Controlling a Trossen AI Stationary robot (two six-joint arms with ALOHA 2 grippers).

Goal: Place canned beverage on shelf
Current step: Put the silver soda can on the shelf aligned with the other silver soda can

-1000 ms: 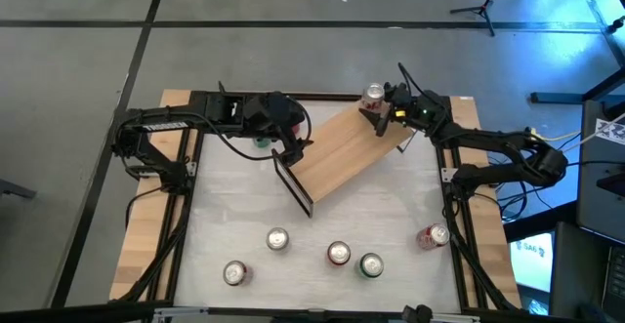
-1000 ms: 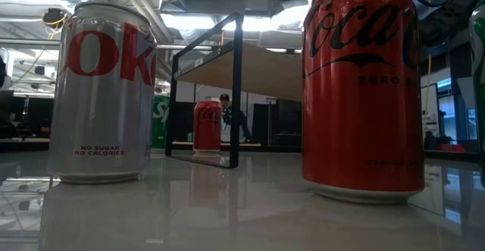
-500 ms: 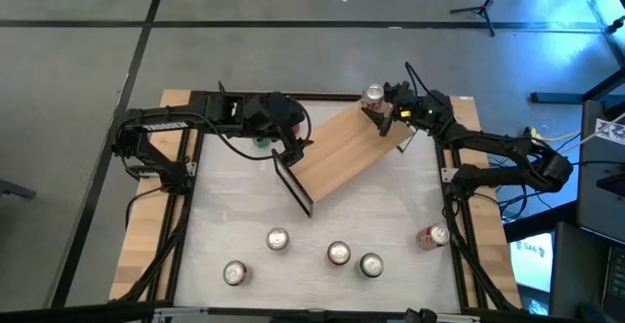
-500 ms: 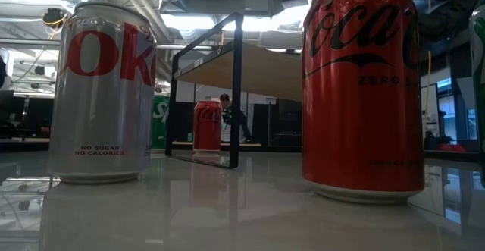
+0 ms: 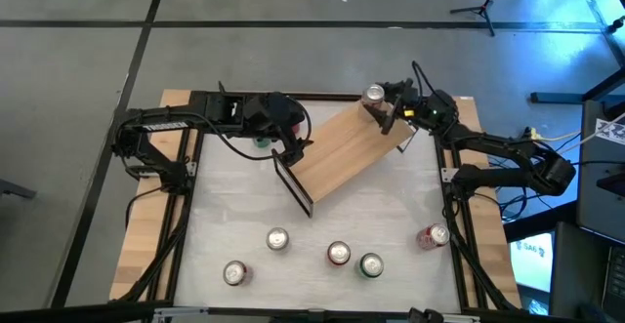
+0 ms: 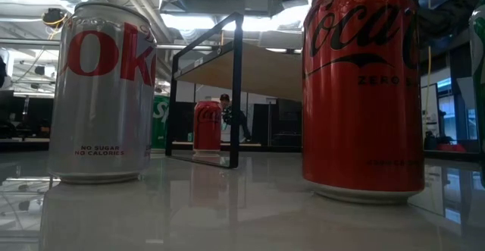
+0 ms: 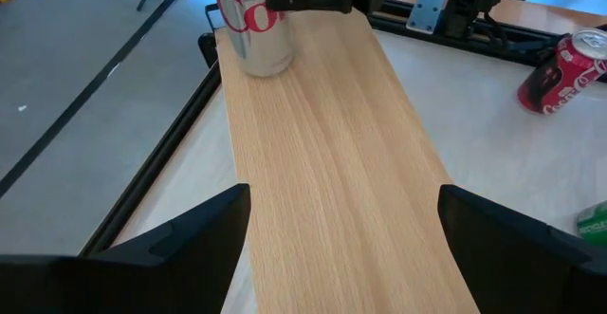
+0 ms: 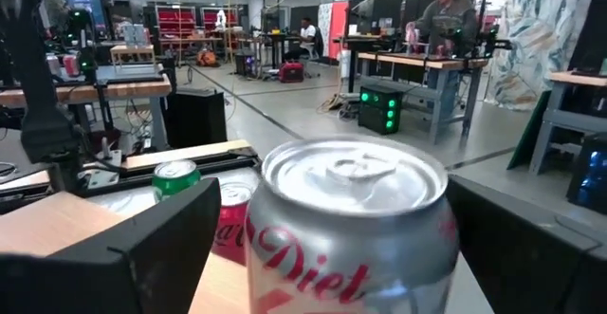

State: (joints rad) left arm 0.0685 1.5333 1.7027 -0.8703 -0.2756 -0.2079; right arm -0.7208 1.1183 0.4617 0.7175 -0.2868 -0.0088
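Standing at shelf [image 5: 344, 157] far edge, silver can [image 5: 373, 95], right gripper [image 5: 387, 115] jaws released, left gripper [image 5: 290, 153] jaws wide.

1. Left arm [image 5: 186, 120] — matte black jointed links, with loose black cables looping alongside.
2. Right arm [image 5: 498, 152] — same dark build, thin cable arcing overhead, a small green light near the wrist.
3. Fingers [image 7: 180, 243] are broad, dark, wedge-shaped.
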